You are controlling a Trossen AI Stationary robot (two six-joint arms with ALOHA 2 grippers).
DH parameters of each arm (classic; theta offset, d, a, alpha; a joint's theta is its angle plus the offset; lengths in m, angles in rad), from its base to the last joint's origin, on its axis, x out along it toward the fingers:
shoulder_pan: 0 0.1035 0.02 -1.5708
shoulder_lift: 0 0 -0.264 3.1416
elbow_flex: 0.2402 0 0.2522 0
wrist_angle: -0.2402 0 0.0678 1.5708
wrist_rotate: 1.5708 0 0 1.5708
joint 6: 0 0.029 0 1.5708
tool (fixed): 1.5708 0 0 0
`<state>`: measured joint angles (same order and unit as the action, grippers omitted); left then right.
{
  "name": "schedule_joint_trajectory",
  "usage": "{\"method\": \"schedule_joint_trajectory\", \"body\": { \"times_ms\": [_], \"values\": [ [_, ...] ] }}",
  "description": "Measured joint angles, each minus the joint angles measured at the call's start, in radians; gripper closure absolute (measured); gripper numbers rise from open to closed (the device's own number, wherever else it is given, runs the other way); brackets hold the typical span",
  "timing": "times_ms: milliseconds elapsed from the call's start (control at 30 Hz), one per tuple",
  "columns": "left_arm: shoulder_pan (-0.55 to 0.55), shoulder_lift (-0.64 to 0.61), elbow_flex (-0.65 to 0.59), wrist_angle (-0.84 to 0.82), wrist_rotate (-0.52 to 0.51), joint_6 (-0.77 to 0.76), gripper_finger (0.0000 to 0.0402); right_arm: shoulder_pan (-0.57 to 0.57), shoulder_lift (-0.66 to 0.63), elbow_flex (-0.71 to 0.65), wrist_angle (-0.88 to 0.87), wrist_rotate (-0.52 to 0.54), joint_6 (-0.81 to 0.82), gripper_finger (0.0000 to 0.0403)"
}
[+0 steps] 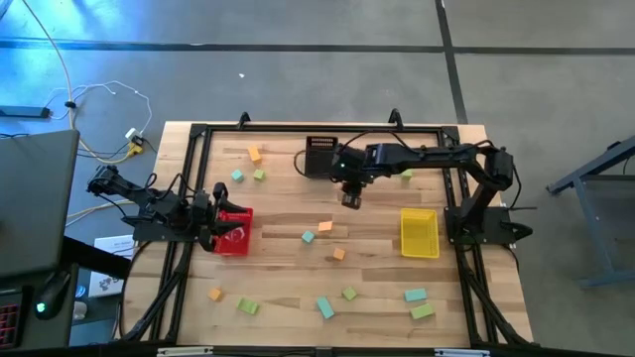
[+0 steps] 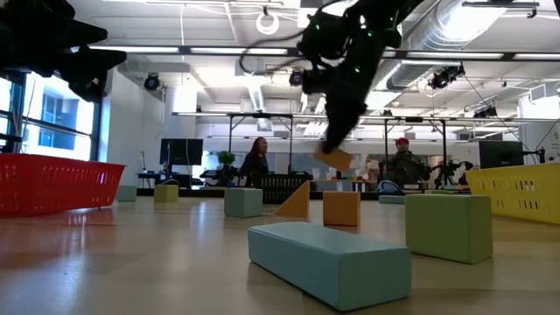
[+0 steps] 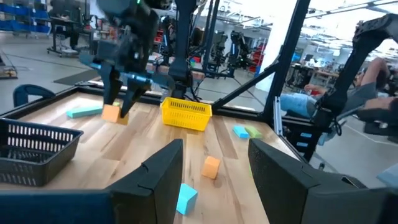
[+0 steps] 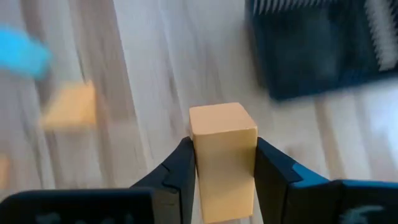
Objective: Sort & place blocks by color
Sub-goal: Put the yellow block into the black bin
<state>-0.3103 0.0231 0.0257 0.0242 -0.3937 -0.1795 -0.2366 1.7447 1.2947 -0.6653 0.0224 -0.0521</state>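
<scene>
An orange block (image 4: 222,155) sits clamped between the two dark fingers (image 4: 177,174) of the right pincer (image 1: 350,196), held clear above the counter (image 1: 288,223). In the low view the same block (image 2: 337,158) hangs in the air under the reaching arm. The black basket (image 1: 319,156) stands just beside this pincer, the yellow basket (image 1: 419,232) farther toward the right arm's base. Other orange, teal and green blocks lie scattered over the wood, among them a teal bar (image 2: 328,262) and a green block (image 2: 448,226) in the low view. The left pincer (image 1: 210,220) waits at the red basket (image 1: 235,230), its fingers (image 3: 158,177) partly open and holding nothing.
</scene>
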Motion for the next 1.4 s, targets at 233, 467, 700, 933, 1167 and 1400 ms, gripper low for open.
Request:
{"method": "schedule_joint_trajectory", "body": {
  "times_ms": [233, 467, 700, 933, 1167, 1400],
  "values": [
    [0.000, 0.000, 0.000, 0.003, -0.075, 0.019, 0.0232, 0.001, 0.000, 0.020, 0.320, 0.058, 0.000, 0.0304],
    [0.000, 0.000, 0.000, 0.010, -0.190, 0.028, 0.0232, -0.023, 0.004, 0.020, 0.434, 0.172, 0.030, 0.0303],
    [0.000, 0.000, 0.000, 0.068, -0.198, 0.098, 0.0232, -0.051, 0.078, 0.020, 0.523, 0.260, 0.030, 0.0302],
    [0.002, 0.000, 0.000, 0.101, -0.276, 0.124, 0.0232, -0.094, 0.174, 0.019, 0.535, 0.240, 0.080, 0.0301],
    [0.032, 0.000, 0.000, 0.095, -0.349, 0.146, 0.0232, -0.117, 0.206, 0.019, 0.543, 0.206, 0.132, 0.0279],
    [0.096, 0.000, 0.000, 0.035, -0.359, 0.130, 0.0232, -0.117, 0.206, 0.019, 0.593, 0.210, 0.134, 0.0231]
  ]
}}
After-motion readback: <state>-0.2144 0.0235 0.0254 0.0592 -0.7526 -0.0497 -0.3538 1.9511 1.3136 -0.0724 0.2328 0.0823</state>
